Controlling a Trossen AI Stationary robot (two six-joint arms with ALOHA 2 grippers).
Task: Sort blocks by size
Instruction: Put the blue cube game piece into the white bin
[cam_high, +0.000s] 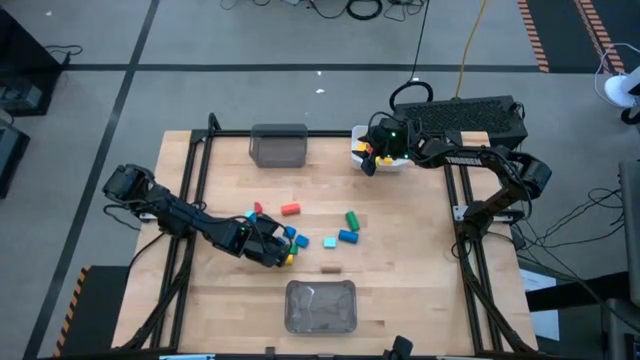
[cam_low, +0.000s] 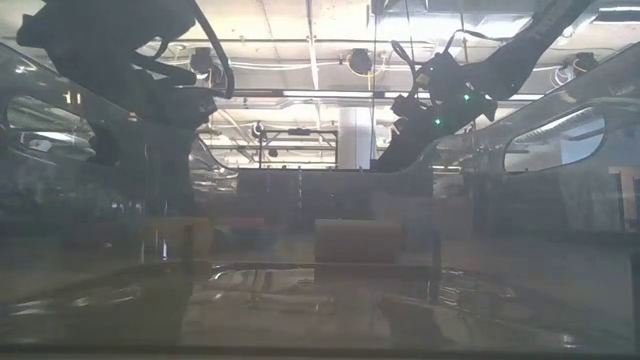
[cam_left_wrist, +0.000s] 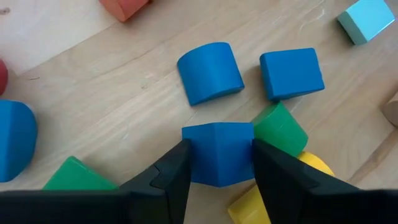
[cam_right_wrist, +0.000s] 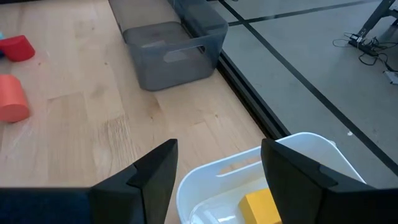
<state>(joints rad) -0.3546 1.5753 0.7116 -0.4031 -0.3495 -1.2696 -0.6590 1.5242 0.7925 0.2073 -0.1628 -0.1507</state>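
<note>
Your left gripper (cam_left_wrist: 217, 171) was low over the cluster of blocks near the middle of the table (cam_high: 400, 290); its jaws stood either side of a blue cube (cam_left_wrist: 217, 152), touching or very nearly touching its two faces, though whether the grip was fully made could not be told; the cube rested on the wood among its neighbours, with a green block (cam_left_wrist: 281, 129) and a yellow block (cam_left_wrist: 298, 180) just beside it, and a blue half-round (cam_left_wrist: 210, 71) and a second blue cube (cam_left_wrist: 291, 73) a little beyond; your right gripper (cam_right_wrist: 217, 165) hung over the white bin (cam_right_wrist: 311, 155) at the far right corner, jaws apart and holding nothing, a yellow block (cam_right_wrist: 261, 208) lying in the bin beneath them; a grey bin (cam_high: 279, 145) stood at the far edge and a clear bin (cam_high: 321, 305) at the near edge; in my judgement the step in hand was the pick of the blue cube; most blocks lay unsorted, so the task was early; the next move would call for a firm closure, then a straight lift clear of the green and yellow pieces before carrying the cube to the bin for its size.
</note>
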